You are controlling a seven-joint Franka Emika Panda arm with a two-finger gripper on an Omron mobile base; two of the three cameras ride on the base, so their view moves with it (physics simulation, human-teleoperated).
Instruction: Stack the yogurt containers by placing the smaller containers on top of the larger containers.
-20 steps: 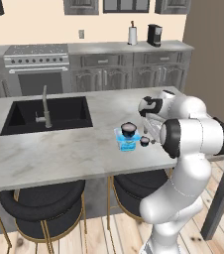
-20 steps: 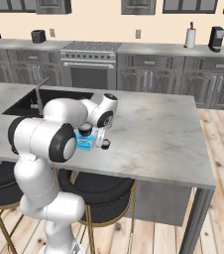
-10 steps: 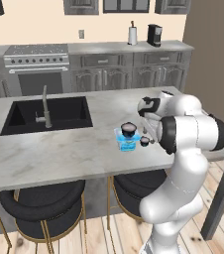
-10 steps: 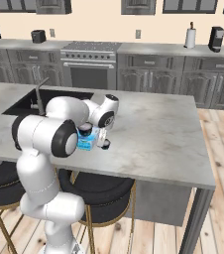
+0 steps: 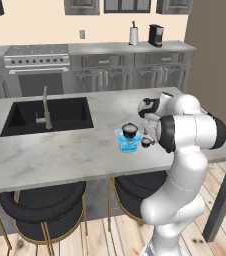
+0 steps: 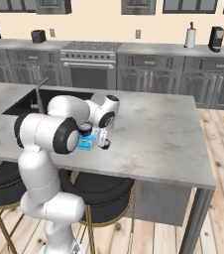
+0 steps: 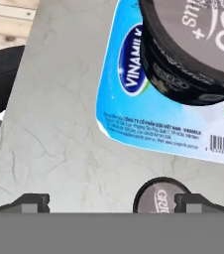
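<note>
The flat light-blue tub (image 5: 128, 145) sits near the island's front edge, with the bigger dark cup (image 5: 130, 131) standing on its lid. The tiny dark cup (image 5: 146, 143) rests on the counter just right of the tub. My gripper (image 5: 146, 134) hangs open right above it. In the hand view the tiny cup (image 7: 156, 196) lies between my spread fingertips (image 7: 197, 202), close to the right one and touching neither. Beyond it lie the tub (image 7: 148, 116) and the bigger cup (image 7: 198, 44). From the right base view, the tub (image 6: 87, 143), its cup (image 6: 85, 130), the tiny cup (image 6: 104, 145) and the gripper (image 6: 104, 136) show beside my forearm.
A black sink (image 5: 47, 116) with a faucet (image 5: 45, 107) is set into the grey marble island (image 5: 60, 155) to the left. Dark stools (image 5: 42, 202) stand under the front edge. Stove and cabinets line the far wall.
The hand has barely shifted above the tiny cup. Its jaws stay open, and the tub and both cups have not moved.
</note>
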